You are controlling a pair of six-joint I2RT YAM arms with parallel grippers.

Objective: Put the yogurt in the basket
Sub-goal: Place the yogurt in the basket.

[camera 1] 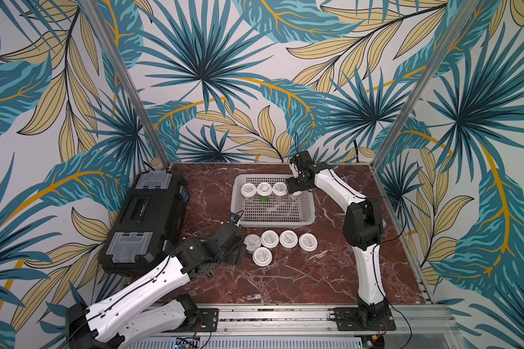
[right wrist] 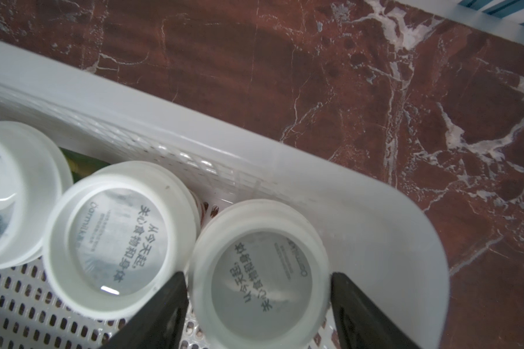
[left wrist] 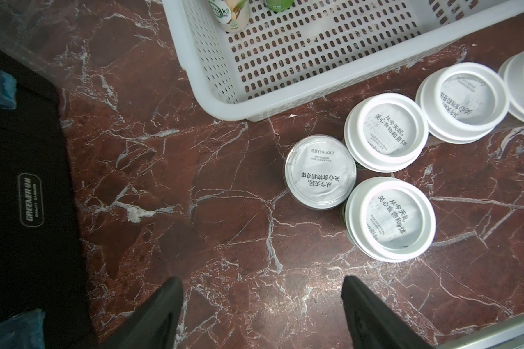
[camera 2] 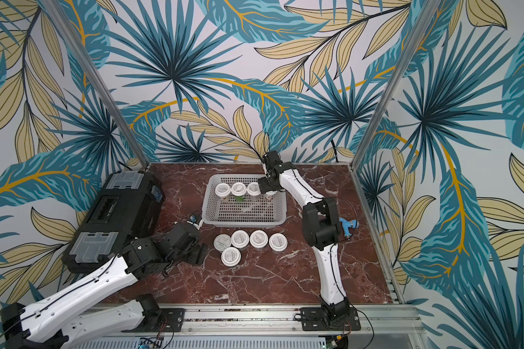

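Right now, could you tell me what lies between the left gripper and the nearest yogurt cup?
Only bare marble tabletop, as the left wrist view shows.

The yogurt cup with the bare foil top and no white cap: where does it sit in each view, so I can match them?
Top view: foil-topped cup, leftmost of the cups in front of the basket.
Top view: same spot.
Left wrist: near mid-picture, beside two capped cups.
Right wrist: not in it.
Shared landmark: the basket's rim, in all four views.
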